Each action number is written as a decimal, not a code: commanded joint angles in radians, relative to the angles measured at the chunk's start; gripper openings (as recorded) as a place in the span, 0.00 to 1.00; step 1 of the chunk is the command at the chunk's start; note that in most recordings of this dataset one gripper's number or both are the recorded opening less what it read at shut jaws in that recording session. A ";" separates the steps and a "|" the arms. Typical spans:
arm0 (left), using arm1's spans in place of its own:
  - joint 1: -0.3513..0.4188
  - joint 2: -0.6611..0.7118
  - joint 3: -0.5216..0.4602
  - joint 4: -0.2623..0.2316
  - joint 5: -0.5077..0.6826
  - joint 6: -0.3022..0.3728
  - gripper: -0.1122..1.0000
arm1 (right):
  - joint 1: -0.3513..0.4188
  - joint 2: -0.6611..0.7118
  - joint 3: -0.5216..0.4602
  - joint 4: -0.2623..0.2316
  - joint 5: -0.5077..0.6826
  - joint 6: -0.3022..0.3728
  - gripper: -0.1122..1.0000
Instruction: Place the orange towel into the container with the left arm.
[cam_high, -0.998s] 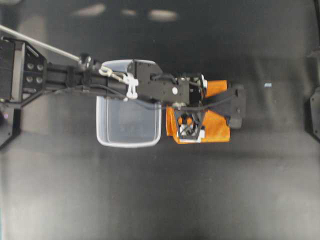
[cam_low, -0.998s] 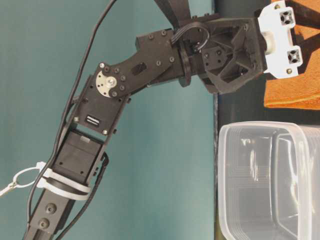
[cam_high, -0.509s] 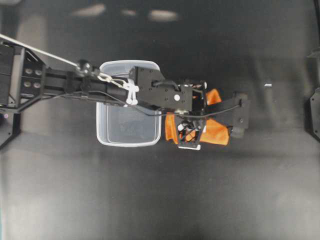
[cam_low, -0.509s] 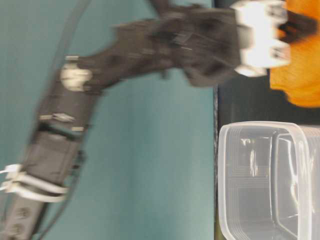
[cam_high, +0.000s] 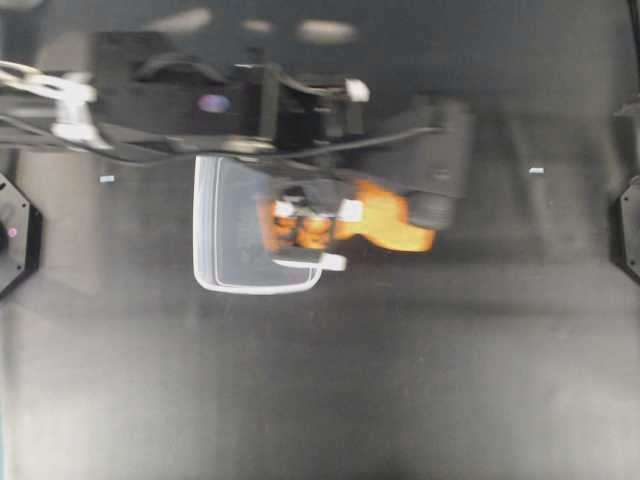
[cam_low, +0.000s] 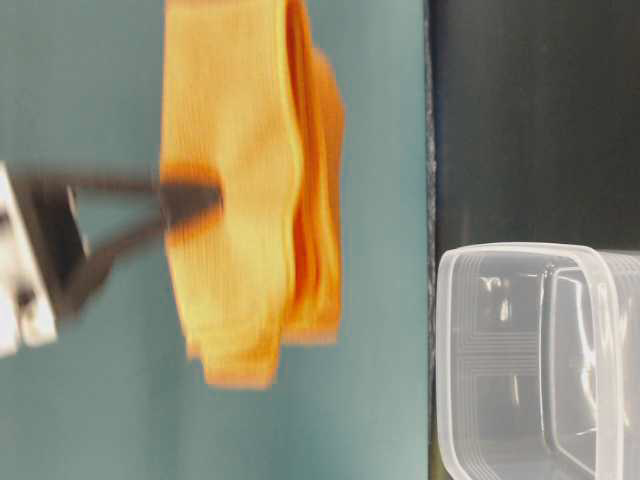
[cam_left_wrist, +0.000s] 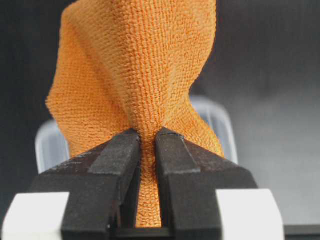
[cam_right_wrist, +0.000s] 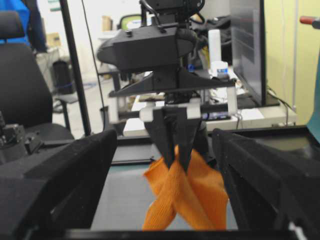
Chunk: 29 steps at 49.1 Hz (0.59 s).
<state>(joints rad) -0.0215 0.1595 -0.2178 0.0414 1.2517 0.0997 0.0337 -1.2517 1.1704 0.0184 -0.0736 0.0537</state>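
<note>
My left gripper (cam_left_wrist: 148, 137) is shut on a pinched fold of the orange towel (cam_left_wrist: 140, 75). The towel hangs bunched in the air, clear of the table (cam_low: 250, 200). In the overhead view the left gripper (cam_high: 300, 225) is blurred over the right part of the clear container (cam_high: 225, 250), and the towel (cam_high: 390, 215) trails past its right rim. The container's rim shows behind the towel in the left wrist view (cam_left_wrist: 50, 142), and the tub looks empty in the table-level view (cam_low: 530, 360). My right gripper (cam_right_wrist: 165, 192) is open, facing the hanging towel (cam_right_wrist: 185, 200) from a distance.
The black table (cam_high: 400, 380) surrounds the container. A small pale speck (cam_high: 536, 171) lies at the right. The right arm's black base (cam_high: 630, 225) sits at the right edge. The left arm's raised links (cam_high: 300, 110) cover the container's far side.
The left gripper has lifted the towel off the table and carried it left, from beside the container to over its right part. The towel went from lying folded to hanging bunched.
</note>
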 joint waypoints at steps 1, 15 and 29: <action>0.017 -0.100 0.138 0.003 -0.020 0.000 0.16 | 0.003 0.012 -0.009 0.003 -0.011 0.000 0.77; 0.057 -0.232 0.436 0.005 -0.236 0.005 0.16 | 0.002 0.020 -0.006 0.002 -0.006 -0.002 0.77; 0.063 -0.218 0.494 0.003 -0.299 0.006 0.16 | 0.002 0.025 -0.005 0.003 -0.006 0.000 0.77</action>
<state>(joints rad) 0.0337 -0.0476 0.2761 0.0430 0.9695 0.1058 0.0337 -1.2410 1.1735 0.0184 -0.0736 0.0537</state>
